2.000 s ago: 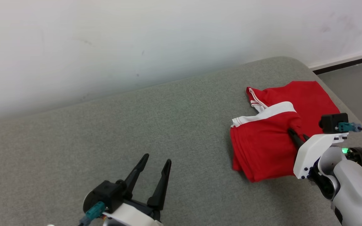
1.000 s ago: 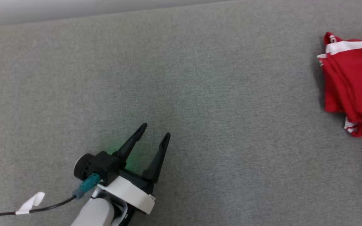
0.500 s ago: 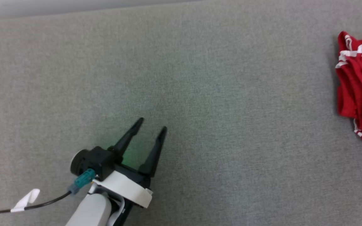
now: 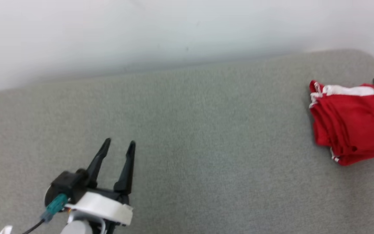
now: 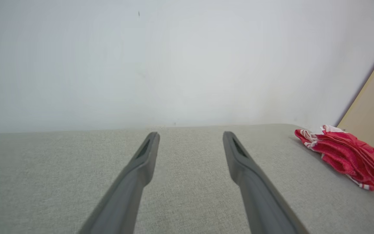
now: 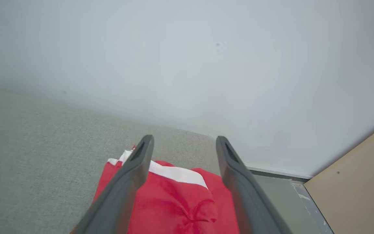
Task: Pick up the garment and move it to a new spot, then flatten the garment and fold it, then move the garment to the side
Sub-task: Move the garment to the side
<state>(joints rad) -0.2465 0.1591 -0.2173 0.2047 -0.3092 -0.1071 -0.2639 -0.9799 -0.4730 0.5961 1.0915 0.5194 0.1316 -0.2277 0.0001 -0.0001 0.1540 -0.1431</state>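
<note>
Grey woven upholstery on the padded surface, rounded at its far right corner and set against a plain white wall. Past that corner, a strip of grey floor and a tan panel. Near the surface's right end, close to the rounded corner, the red garment with white trim, folded into a thick bundle. On the right gripper, fingers spread wide and clamped on nothing, poised over the garment and pointing toward the wall; cannot tell whether touching the cloth. On the left gripper, fingers likewise apart and empty, well apart from the garment, low over bare upholstery at the head view's lower left. Behind them a white wrist cuff and a teal connector.
</note>
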